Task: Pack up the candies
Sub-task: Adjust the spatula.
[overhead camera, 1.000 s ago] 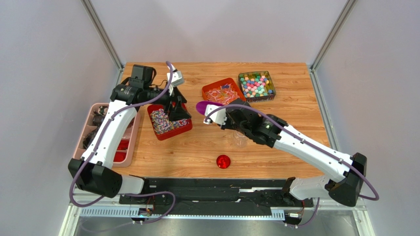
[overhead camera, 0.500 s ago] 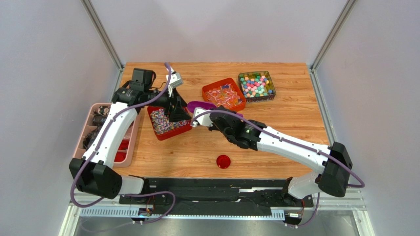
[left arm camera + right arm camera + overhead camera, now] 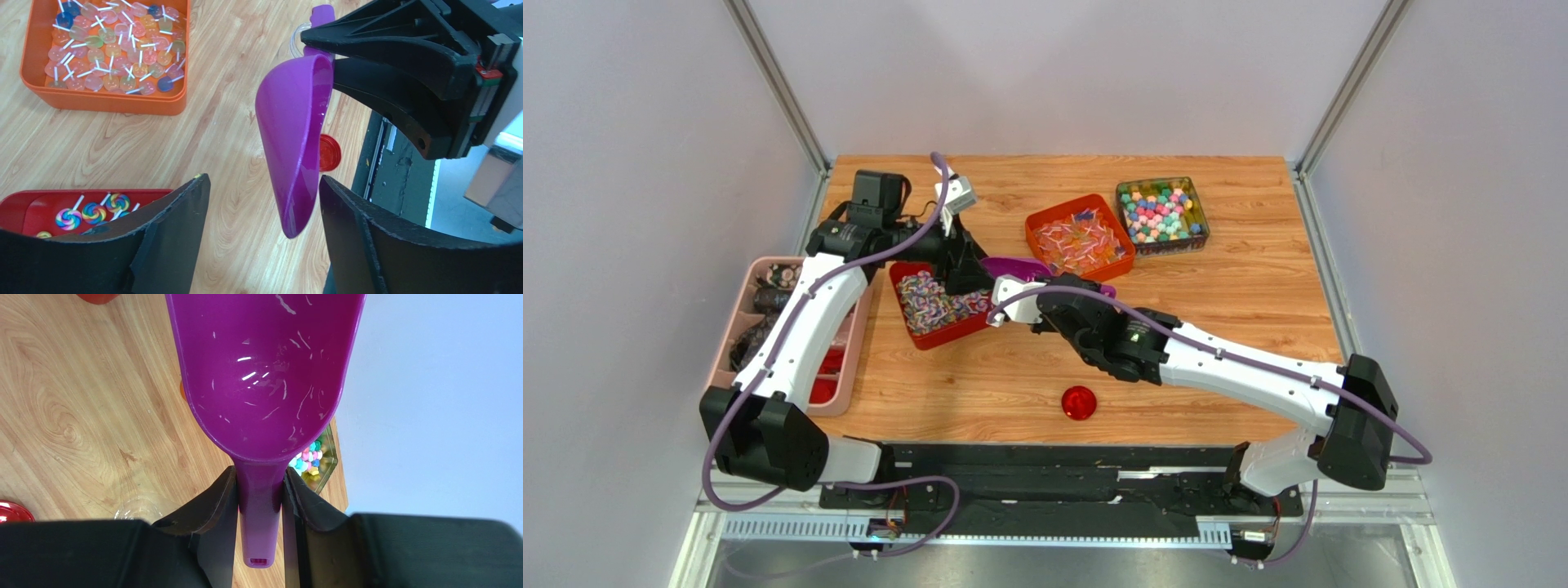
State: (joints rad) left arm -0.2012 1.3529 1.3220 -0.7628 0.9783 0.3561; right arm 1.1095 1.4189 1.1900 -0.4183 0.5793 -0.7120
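Nothing legible is showing in any view: no text, label, brand or number; a tiny moulded mark is sitting at the handle end of the purple plastic scoop point(image 3: 264, 386), too small to read

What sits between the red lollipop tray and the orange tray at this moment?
The purple scoop, its handle clamped in the right gripper. The top external view shows it best.

Glossy plastic scoop point(image 3: 264, 373) w/ scuffs, smooth wood-grain table point(image 3: 227, 141), shiny plastic tray point(image 3: 104, 104)
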